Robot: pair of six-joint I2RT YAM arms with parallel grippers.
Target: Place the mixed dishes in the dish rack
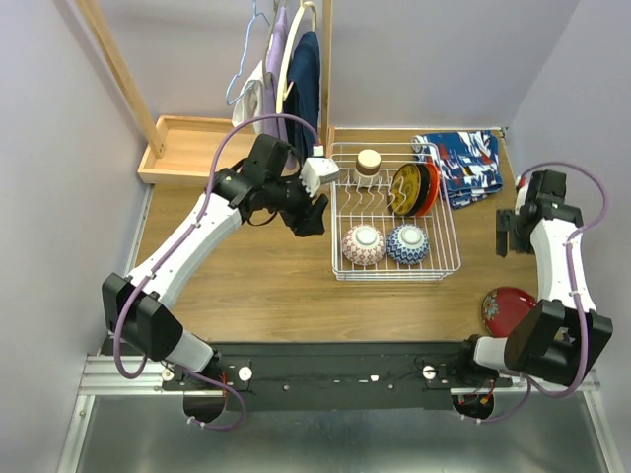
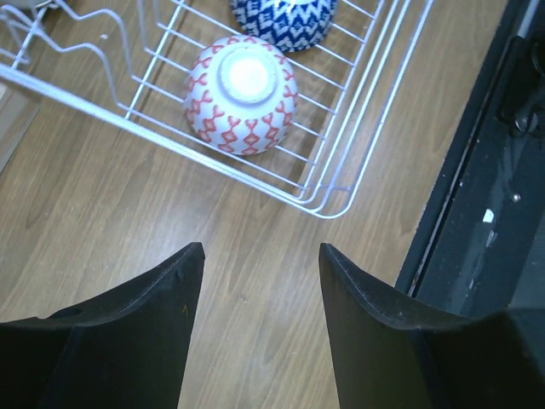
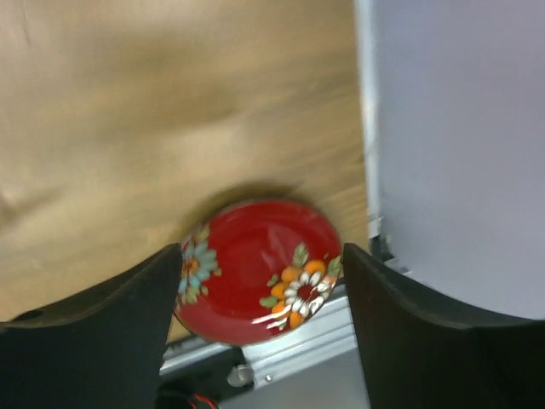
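Top external view: the rack (image 1: 442, 258) sits on the table (image 1: 256, 286), right of centre, and holds most of the dishes. The red-white bowl (image 1: 363, 243) and blue bowl (image 1: 406, 243) lie side by side, foot up, along the rack's near side. The cup (image 1: 369, 161) stands at its far side, and the black plate (image 1: 405, 188) and orange plate (image 1: 427, 187) stand on edge together at the far right. The red plate (image 1: 508, 310) lies flat on the table outside the rack, near the front right edge. A cloth (image 1: 465, 163) lies just right of the rack's far corner, and a tray (image 1: 187, 148) sits at the far left. The left gripper (image 1: 314, 215) hangs just outside the rack's left wall. In the left wrist view its fingers (image 2: 183, 281) are spread, with only bare wood between them and the rack's corner and the red-white bowl (image 2: 242, 94) ahead. The right gripper (image 1: 505, 235) is well right of the rack and apart from the red plate. In the right wrist view its jaws are spread wide and hold nothing, with the red plate (image 3: 260, 271) seen below, between the fingers.
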